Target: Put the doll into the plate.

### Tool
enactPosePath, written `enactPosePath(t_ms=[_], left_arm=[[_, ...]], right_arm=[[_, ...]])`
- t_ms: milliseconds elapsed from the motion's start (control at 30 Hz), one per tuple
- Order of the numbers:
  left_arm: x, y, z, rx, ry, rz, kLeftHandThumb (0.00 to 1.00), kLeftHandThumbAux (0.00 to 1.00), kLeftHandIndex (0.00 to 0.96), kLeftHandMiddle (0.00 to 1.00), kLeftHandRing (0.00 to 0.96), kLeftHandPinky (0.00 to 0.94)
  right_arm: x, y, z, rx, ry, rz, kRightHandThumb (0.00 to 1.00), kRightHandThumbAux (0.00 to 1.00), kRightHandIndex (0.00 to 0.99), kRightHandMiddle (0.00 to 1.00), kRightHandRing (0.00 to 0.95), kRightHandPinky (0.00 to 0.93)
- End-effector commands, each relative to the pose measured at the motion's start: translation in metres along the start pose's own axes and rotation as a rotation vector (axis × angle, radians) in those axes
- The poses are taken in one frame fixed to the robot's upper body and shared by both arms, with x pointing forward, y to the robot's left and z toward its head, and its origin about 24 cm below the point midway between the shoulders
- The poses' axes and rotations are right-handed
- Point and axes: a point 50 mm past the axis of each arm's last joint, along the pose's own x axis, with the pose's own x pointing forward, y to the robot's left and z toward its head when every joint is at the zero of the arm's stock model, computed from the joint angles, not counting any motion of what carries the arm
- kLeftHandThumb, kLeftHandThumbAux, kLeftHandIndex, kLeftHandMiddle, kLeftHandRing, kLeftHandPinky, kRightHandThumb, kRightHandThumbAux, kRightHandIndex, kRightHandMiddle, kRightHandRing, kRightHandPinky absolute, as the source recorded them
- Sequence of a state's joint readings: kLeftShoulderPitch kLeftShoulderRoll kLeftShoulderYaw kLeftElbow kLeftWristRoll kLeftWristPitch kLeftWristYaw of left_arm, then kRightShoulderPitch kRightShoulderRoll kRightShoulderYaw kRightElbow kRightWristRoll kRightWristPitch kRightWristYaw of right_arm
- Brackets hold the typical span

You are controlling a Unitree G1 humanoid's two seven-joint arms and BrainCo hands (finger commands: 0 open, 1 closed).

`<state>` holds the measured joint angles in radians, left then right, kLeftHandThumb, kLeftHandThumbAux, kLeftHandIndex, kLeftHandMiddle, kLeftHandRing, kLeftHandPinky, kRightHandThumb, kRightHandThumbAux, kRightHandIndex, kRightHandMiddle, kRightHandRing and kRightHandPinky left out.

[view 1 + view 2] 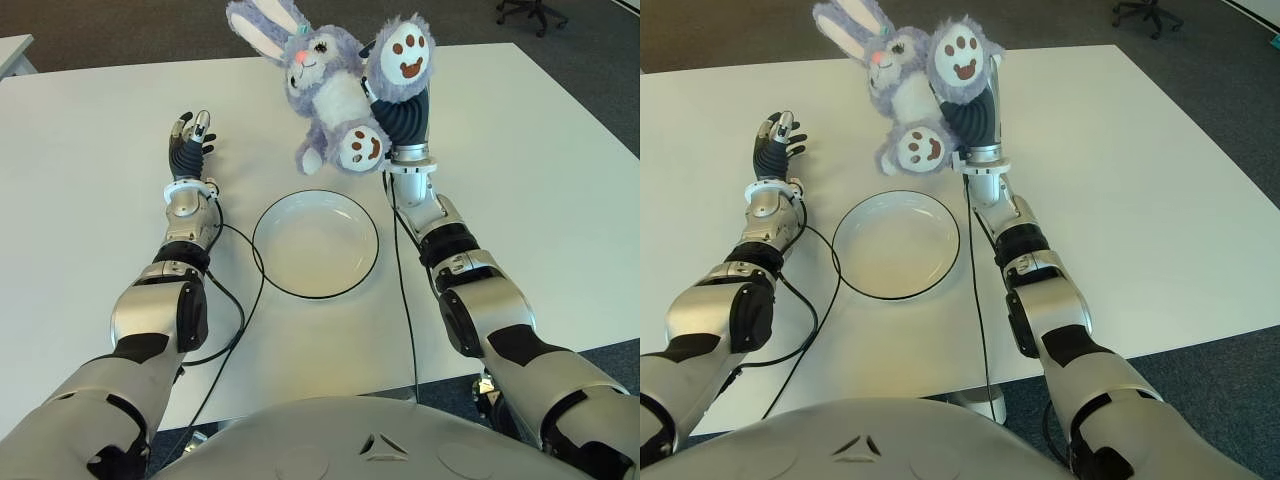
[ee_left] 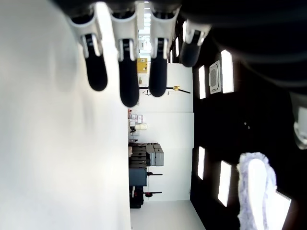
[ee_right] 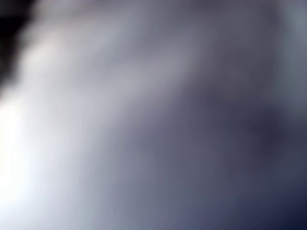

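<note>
Grey torso shell [image 1: 330,445]: filling the near edge of both eye views, with the two arms reaching forward from it over the white desk [image 1: 560,190].

Plate [image 1: 315,243]: white, dark-rimmed, round, sitting on the desk between the two forearms, holding nothing.

Plush rabbit doll [image 1: 325,85]: purple and white, being held aloft beyond the plate's far rim, clear of the desk. Its long axis is tilting, ears pointing up and toward the robot's left, soled feet toward the right robot hand.

Right robot hand [image 1: 400,110]: raised upright at the doll's right side, gripping the toy near one leg; fingers are mostly buried in fur. The plate is lying nearer the robot and slightly to the left of this hand, so the coming move is judged to be a draw-back and lowering.

Left robot hand [image 1: 190,135]: idle at the plate's left, fingers extended and holding nothing.

View differences: the left wrist view is showing four straight fingers [image 2: 127,72] and a tuft of purple fur off to one side; the right wrist view is giving only blurred fur pressed against the lens, confirming nothing about finger closure.
</note>
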<state>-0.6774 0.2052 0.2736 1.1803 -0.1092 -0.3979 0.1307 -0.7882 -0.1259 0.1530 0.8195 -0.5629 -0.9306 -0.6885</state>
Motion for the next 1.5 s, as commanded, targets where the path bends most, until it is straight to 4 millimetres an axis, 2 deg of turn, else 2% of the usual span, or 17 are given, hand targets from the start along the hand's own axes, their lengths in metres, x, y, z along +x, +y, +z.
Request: enactPosePath(t_ms=[33,133,700,933,1167,1500], left_arm=[[-0.024,0.005,-0.051,0.006,0.212,0.006,0.0,0.41,0.135,0.256,0.305,0.351],[-0.024,0.005,-0.051,0.006,0.213,0.009,0.0,0.407,0.134,0.258,0.3,0.326],[-0.025,0.005,-0.051,0.0,0.209,0.006,0.0,0.407,0.128,0.254,0.301,0.354],[-0.025,0.004,-0.051,0.003,0.21,0.01,0.0,0.414,0.129,0.254,0.289,0.31],[-0.025,0.003,-0.051,0.005,0.21,0.01,0.0,0.403,0.126,0.258,0.302,0.349],[-0.024,0.003,-0.051,0.003,0.212,0.017,0.0,0.404,0.126,0.259,0.286,0.284]], right_arm=[[-0.004,0.004,0.003,-0.014,-0.011,0.008,0.705,0.717,0.439,0.862,0.873,0.872],[-0.006,0.006,0.004,-0.011,-0.02,0.019,0.706,0.718,0.439,0.862,0.873,0.875],[-0.012,0.015,0.011,0.029,-0.057,0.05,0.705,0.718,0.439,0.866,0.873,0.868],[-0.018,0.018,0.011,0.08,-0.04,0.062,0.709,0.716,0.439,0.872,0.877,0.881],[-0.02,0.021,0.012,0.106,-0.052,0.072,0.714,0.714,0.44,0.874,0.887,0.894],[-0.022,0.026,0.014,0.132,-0.068,0.087,0.712,0.712,0.44,0.892,0.896,0.898]])
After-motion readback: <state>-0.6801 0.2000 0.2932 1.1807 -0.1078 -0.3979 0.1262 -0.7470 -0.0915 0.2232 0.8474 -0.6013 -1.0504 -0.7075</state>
